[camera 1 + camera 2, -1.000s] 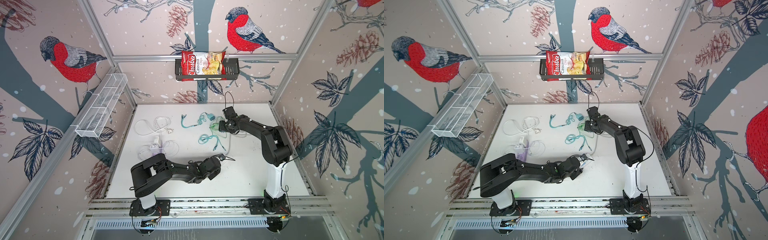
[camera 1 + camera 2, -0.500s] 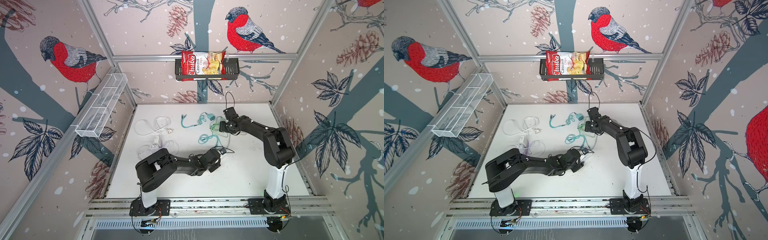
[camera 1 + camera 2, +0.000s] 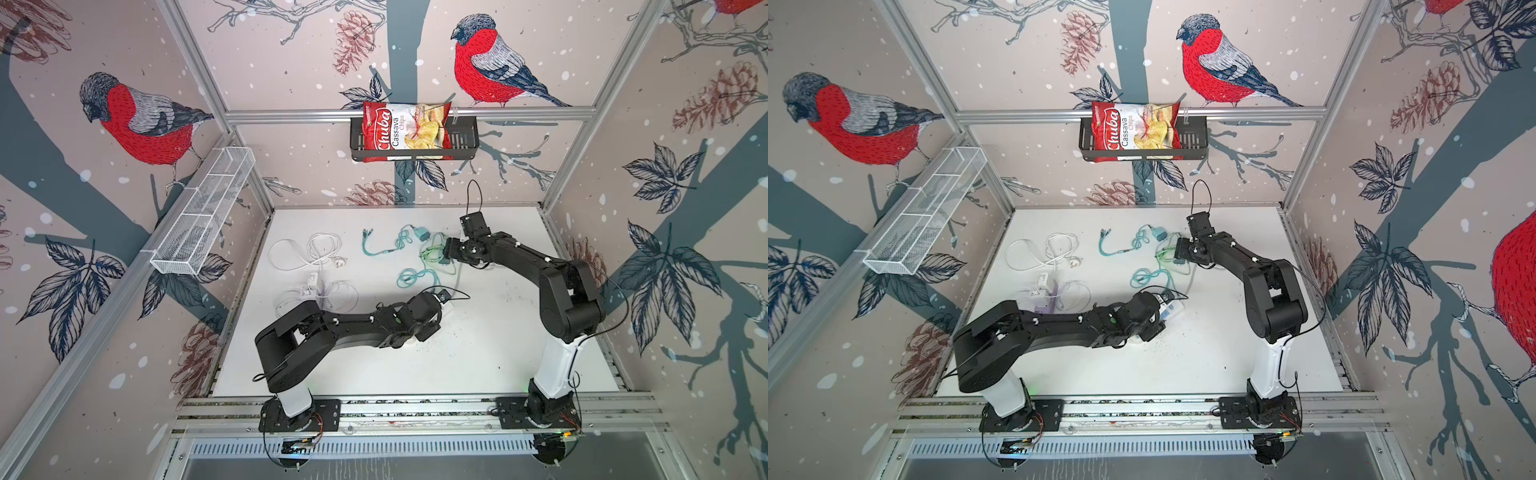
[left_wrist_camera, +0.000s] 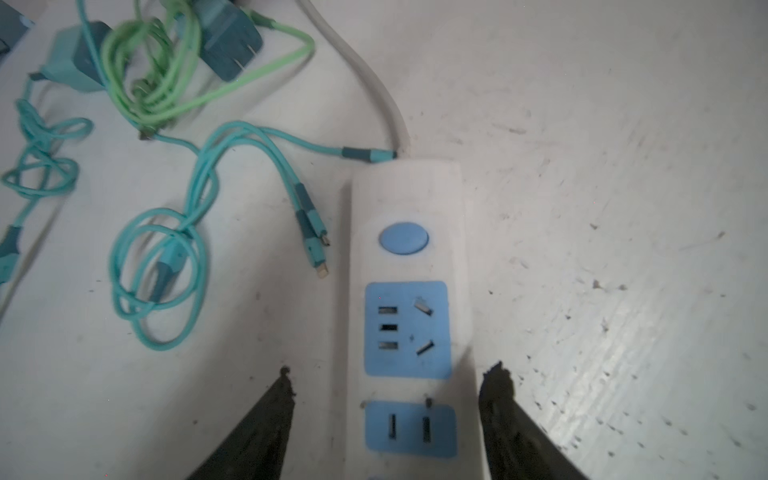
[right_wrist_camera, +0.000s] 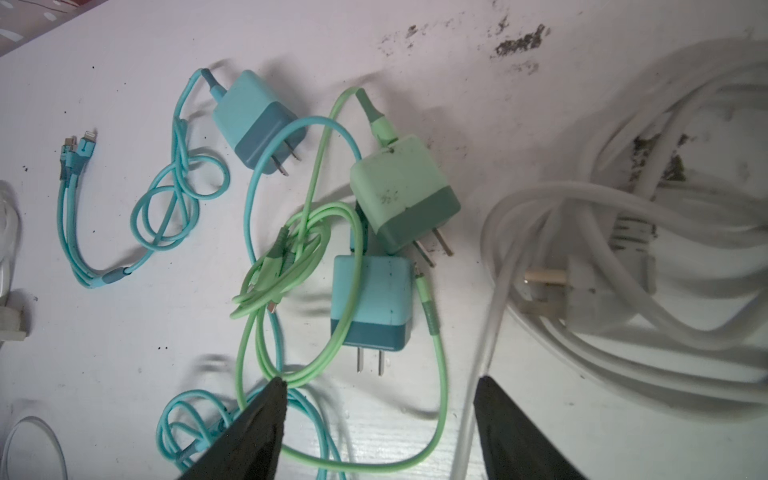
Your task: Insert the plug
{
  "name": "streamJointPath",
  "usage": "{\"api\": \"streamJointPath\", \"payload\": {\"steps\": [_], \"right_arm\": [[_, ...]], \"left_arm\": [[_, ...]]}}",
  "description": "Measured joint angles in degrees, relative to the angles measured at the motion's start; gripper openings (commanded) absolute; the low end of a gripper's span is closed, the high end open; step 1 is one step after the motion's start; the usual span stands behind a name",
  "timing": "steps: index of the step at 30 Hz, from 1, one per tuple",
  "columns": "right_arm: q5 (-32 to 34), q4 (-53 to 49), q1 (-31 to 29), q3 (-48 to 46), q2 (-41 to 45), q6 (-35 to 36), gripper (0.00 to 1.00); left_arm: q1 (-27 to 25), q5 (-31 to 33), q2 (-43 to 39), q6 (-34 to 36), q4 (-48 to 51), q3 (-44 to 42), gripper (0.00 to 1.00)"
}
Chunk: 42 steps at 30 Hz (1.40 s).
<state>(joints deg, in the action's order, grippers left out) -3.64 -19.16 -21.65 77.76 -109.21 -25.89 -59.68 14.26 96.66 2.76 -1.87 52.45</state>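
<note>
Left arm (image 3: 353,328) low, left fingers (image 4: 266,428) apart astride power strip (image 4: 409,199), right arm (image 3: 519,257) outstretched, right fingers (image 5: 257,424) apart above blue charger (image 5: 372,299).

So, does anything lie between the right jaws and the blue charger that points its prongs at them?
Yes. The green cable loops through the gap: one strand runs past the prongs of the blue charger on each side, and one seems to meet a jaw's tip. Closing the jaws there would likely catch cable.
</note>
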Motion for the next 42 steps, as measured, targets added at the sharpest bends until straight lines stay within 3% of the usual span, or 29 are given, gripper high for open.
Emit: {"api": "streamJointPath", "payload": {"steps": [6,9,14,24,29,42], "right_arm": [[-1.31,1.88,2.56,-2.64,1.92,0.04,0.72],[-1.92,2.6,4.15,-4.66,3.54,0.07,0.72],[-1.99,3.69,7.34,-9.01,7.13,0.22,0.72],[-3.87,5.49,13.33,-15.58,13.73,0.26,0.72],[-4.66,5.57,14.82,-17.07,16.11,0.44,0.72],[-5.77,5.77,15.58,-17.99,17.0,0.48,0.73]], "left_arm": [[0.9,5.35,-1.29,-0.02,-0.09,5.79,0.68],[2.69,7.04,4.59,-0.94,-0.92,13.46,0.6],[4.76,7.08,19.21,-1.31,1.29,32.44,0.53],[9.03,-1.75,38.42,-3.06,9.9,55.93,0.45],[12.13,-3.93,42.21,-6.8,13.53,59.23,0.46],[18.08,-7.04,42.75,-15.5,15.23,58.23,0.53]]}}
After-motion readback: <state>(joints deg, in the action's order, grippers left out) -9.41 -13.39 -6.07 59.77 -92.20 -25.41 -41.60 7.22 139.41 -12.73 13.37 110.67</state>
